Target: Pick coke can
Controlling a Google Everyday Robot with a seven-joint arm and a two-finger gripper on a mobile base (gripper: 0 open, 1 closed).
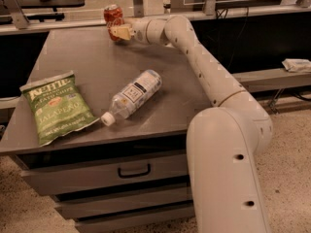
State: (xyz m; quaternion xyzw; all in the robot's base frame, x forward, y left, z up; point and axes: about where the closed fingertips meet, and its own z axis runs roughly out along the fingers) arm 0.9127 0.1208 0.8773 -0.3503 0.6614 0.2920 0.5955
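The coke can (113, 15) is red with a silver top, at the far edge of the grey table (87, 62), tilted a little. My gripper (120, 32) reaches in from the right at the end of the long white arm (194, 57) and is closing on the can's lower part, which its pale fingers (121, 32) hide. The can still rests on the tabletop.
A clear water bottle (132, 97) with a white cap lies on its side mid-table. A green chip bag (57, 106) lies flat at the front left. Drawers (131, 171) are below the front edge. A metal rail (58, 25) runs behind the table.
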